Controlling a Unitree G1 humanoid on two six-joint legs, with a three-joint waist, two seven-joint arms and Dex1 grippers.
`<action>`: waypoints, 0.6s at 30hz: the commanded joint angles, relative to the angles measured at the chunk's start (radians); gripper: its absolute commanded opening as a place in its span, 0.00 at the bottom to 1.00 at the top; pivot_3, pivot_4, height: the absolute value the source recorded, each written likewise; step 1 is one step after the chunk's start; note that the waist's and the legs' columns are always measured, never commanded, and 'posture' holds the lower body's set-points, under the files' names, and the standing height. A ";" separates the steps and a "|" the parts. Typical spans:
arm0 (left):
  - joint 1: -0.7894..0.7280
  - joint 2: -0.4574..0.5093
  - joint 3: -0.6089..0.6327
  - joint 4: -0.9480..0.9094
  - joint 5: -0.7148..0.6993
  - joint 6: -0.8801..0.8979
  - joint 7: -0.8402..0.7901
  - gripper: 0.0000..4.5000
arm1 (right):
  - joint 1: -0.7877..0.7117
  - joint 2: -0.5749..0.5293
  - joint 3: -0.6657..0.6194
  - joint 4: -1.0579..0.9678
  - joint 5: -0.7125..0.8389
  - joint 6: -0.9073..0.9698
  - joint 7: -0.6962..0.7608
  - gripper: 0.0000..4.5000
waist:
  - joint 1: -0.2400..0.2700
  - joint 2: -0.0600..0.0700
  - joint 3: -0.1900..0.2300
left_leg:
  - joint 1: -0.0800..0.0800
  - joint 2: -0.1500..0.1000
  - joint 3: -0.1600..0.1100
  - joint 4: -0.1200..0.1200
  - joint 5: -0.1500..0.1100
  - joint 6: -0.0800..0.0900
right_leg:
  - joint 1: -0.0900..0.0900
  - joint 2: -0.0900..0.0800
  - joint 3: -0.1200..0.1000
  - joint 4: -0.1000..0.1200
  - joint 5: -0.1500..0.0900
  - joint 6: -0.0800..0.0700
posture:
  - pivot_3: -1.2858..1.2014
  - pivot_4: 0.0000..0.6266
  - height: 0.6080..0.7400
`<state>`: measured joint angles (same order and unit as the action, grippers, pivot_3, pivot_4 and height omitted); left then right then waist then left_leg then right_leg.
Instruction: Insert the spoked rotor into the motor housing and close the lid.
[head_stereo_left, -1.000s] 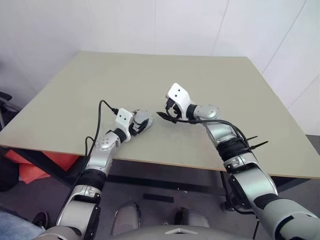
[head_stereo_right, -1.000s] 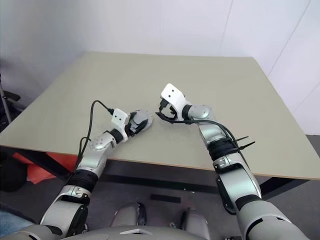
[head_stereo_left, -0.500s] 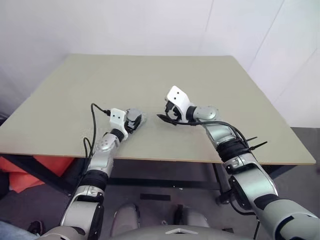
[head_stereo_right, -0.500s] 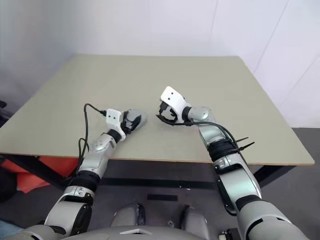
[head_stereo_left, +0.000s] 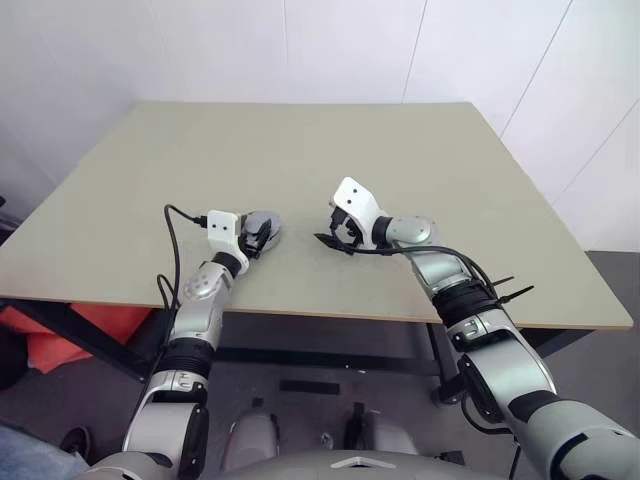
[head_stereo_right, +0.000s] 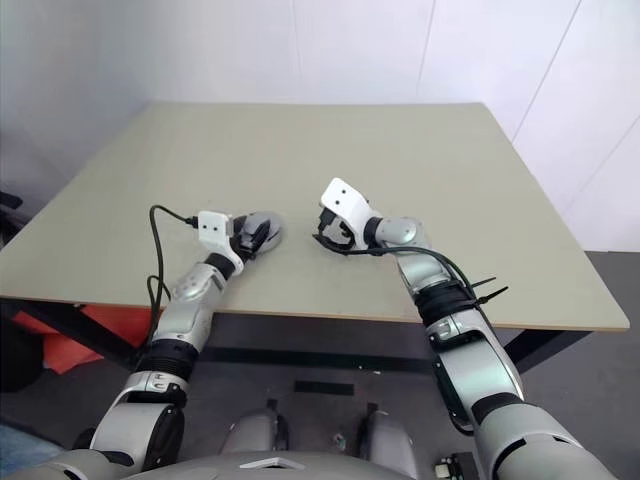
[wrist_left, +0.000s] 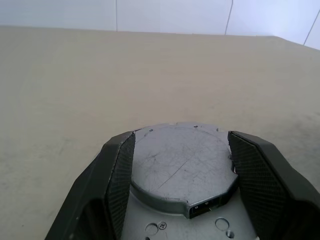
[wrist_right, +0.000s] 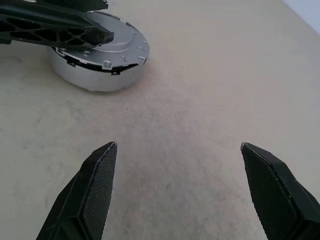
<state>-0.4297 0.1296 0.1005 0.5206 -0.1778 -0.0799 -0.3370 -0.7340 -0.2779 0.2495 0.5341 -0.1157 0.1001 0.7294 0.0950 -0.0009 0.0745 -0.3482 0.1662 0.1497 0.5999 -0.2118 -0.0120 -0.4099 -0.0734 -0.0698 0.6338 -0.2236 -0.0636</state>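
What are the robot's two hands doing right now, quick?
Left gripper: fingers on both sides of the lidded motor housing; a firm grip cannot be told.
Right gripper: open, empty.

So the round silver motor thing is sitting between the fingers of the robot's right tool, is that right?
Not quite: it sits between the fingers of the left tool, not the right. The left wrist view shows the round silver motor housing between those two black fingers. The right tool is open over bare table.

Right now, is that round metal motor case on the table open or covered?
Covered. The motor housing has its flat grey lid sitting flush on top, no windings showing. The left gripper straddles the lid, fingers on either side.
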 joint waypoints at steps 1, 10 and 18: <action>-0.008 0.004 0.007 0.010 0.015 -0.004 0.031 0.68 | -0.019 -0.004 -0.006 -0.033 0.005 -0.012 0.002 1.00 | -0.002 0.001 0.000 | 0.001 0.002 0.001 -0.002 0.000 -0.001 | 0.003 0.001 -0.002 -0.004 0.000 0.001 | 0.52 0.00 1.00; -0.032 0.019 0.011 0.026 0.050 -0.075 0.071 0.68 | -0.019 -0.005 -0.003 -0.029 0.000 -0.014 0.000 1.00 | -0.004 0.000 0.000 | 0.000 0.005 0.001 -0.006 0.001 -0.002 | 0.007 0.001 -0.008 -0.017 0.001 0.003 | 0.52 0.00 1.00; -0.040 0.018 0.009 0.015 0.036 -0.104 0.048 0.68 | -0.018 -0.004 0.003 -0.025 -0.011 -0.020 -0.002 1.00 | -0.003 0.000 0.000 | -0.001 0.005 0.001 -0.005 0.002 -0.002 | 0.007 0.001 -0.008 -0.016 0.005 -0.004 | 0.52 0.00 1.00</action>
<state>-0.4505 0.1316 0.0884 0.5486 -0.1349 -0.1574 -0.2952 -0.7340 -0.2799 0.2532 0.5341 -0.1247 0.0979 0.7303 0.0919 -0.0008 0.0749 -0.3499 0.1716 0.1506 0.5954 -0.2101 -0.0137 -0.4027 -0.0723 -0.0779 0.6174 -0.2183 -0.0685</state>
